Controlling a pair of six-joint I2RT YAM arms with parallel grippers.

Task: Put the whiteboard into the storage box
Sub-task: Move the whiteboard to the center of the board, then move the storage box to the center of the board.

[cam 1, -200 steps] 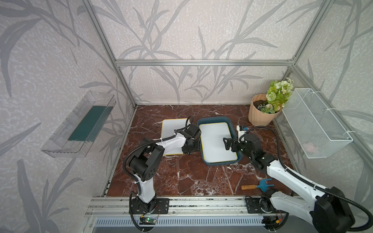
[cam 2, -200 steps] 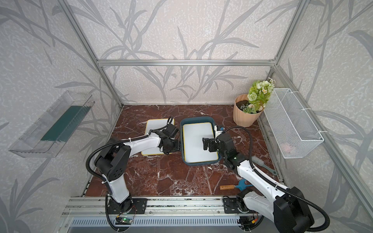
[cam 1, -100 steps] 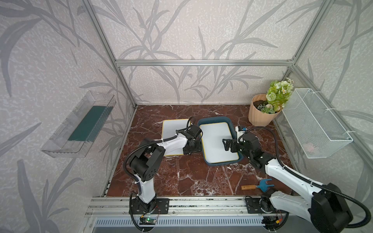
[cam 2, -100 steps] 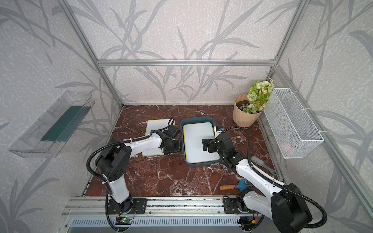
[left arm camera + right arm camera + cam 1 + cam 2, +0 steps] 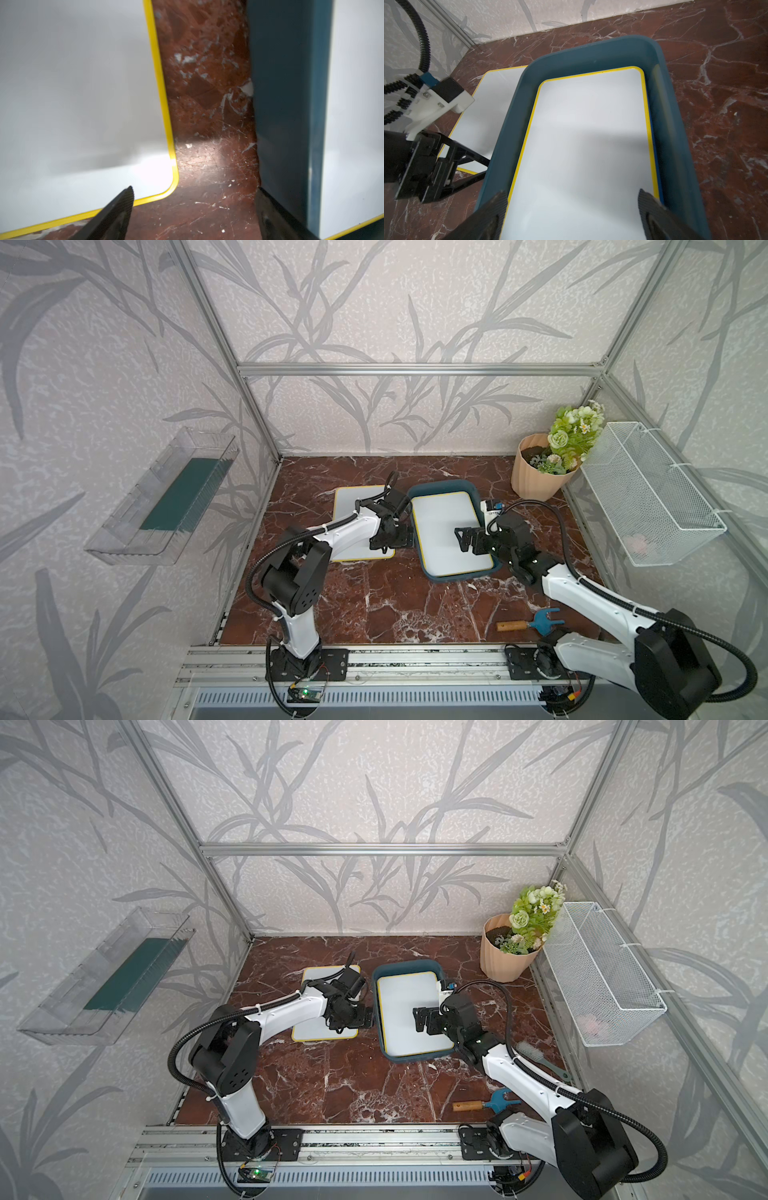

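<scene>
The storage box (image 5: 441,485) (image 5: 407,965) (image 5: 591,49) is a shallow teal tray on the marble table. One yellow-edged whiteboard (image 5: 444,526) (image 5: 405,1011) (image 5: 587,135) lies flat inside it. Another whiteboard (image 5: 347,506) (image 5: 311,1029) (image 5: 72,93) lies on the table just left of the box. My left gripper (image 5: 390,541) (image 5: 353,1021) (image 5: 193,191) is open and empty over the bare marble between that board's near corner and the box wall (image 5: 286,93). My right gripper (image 5: 461,540) (image 5: 417,1020) (image 5: 571,193) is open and empty above the boxed whiteboard.
A peach flower pot (image 5: 536,477) stands at the back right. A white wire basket (image 5: 648,497) hangs on the right wall and a clear bin (image 5: 166,497) on the left. A blue garden fork with a wooden handle (image 5: 528,622) and a brush (image 5: 540,1056) lie front right.
My left gripper's jaws have spread wider beside the box. The right gripper has hardly moved and stays open.
</scene>
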